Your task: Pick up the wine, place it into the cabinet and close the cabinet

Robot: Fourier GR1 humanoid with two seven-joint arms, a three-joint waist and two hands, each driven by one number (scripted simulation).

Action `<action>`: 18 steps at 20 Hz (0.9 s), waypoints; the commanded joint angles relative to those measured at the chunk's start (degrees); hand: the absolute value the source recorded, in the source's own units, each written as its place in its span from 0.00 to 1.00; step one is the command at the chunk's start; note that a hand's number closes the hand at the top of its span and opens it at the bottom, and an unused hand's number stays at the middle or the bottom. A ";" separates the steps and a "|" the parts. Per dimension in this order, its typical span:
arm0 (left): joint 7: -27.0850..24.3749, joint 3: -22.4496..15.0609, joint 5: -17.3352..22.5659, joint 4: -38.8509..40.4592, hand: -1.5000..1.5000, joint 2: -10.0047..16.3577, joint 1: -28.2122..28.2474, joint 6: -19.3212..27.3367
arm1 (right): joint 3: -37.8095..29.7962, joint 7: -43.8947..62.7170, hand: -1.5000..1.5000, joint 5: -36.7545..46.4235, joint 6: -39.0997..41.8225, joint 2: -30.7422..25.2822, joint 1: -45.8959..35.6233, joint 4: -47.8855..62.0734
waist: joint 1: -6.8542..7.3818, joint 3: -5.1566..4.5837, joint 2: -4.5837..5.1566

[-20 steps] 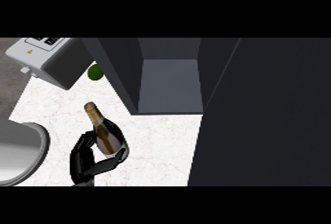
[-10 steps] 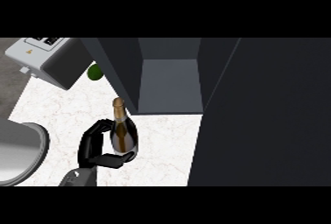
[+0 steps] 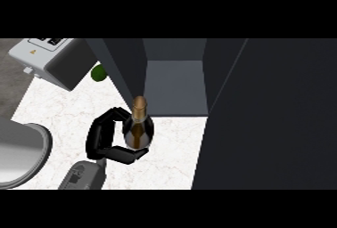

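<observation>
White marbled table (image 3: 59, 107) fills the left part of the head view, and its right half is covered by a dark cabinet (image 3: 174, 89) whose grey inner floor is seen open towards 12 o'clock. A broad dark panel (image 3: 270, 120) is spread over everything from 1 to 5 o'clock. The wine bottle (image 3: 138, 131) is found just left of centre, outside the cabinet. It is held above the table with its gold-foiled neck pointed to 12 o'clock, and the tip is placed right at the lower end of the cabinet's left wall. Whether the two touch cannot be told. The left robot hand (image 3: 99, 138) is closed around the bottle's dark body. Black fingers (image 3: 121, 153) are curled under it from 7 o'clock, and more are wrapped along its side at 9 o'clock. The grey forearm is brought in from the lower edge at 7 o'clock. A grey box-shaped appliance (image 3: 56, 60) is set at 11 o'clock, with a small green object (image 3: 99, 72) just beside it, next to the cabinet's left wall. A grey rounded vessel (image 3: 20, 153) is cut off by the left edge at 8 o'clock, well apart from the bottle.
</observation>
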 commanded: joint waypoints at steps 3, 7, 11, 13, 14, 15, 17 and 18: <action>13.43 -3.29 1.51 -15.15 1.00 -3.08 -1.06 2.75 | 0.51 5.94 0.00 -3.49 -0.47 -0.22 0.45 -6.48 | 0.06 0.00 -0.23; 18.76 -7.17 0.05 -20.43 1.00 -5.15 -0.41 7.14 | 1.32 3.49 0.00 -2.91 -0.58 1.44 3.73 -7.76 | -0.04 -0.01 0.03; 28.07 -7.02 0.79 -24.76 1.00 -5.21 -5.50 12.72 | -1.18 3.74 0.00 -4.95 0.70 0.22 4.05 -7.34 | -0.23 -0.02 0.08; 32.24 -11.30 0.49 -27.80 1.00 -5.22 -9.18 19.72 | 0.30 4.39 0.00 -3.58 -1.06 1.20 2.16 -6.46 | -0.43 -0.03 -0.03; 31.48 -9.59 0.08 -25.78 1.00 -5.23 -8.44 17.98 | -1.00 5.55 0.00 -5.11 -0.35 0.26 2.43 -7.79 | -0.40 -0.04 0.09; 34.25 -8.17 0.46 -23.26 1.00 -5.23 -14.46 18.75 | 0.41 2.66 0.00 -3.69 0.00 0.81 0.47 -3.08 | -0.38 -0.05 0.23; 34.32 -6.59 -0.19 -22.32 1.00 -5.24 -15.59 19.34 | 0.13 4.26 0.00 -4.49 0.24 0.48 2.98 -7.48 | -0.58 -0.05 0.19; 33.86 -9.96 0.67 -20.35 1.00 -5.24 -18.54 24.71 | -1.20 -0.49 0.00 -5.42 2.22 0.87 5.66 -4.59 | -0.69 -0.01 0.33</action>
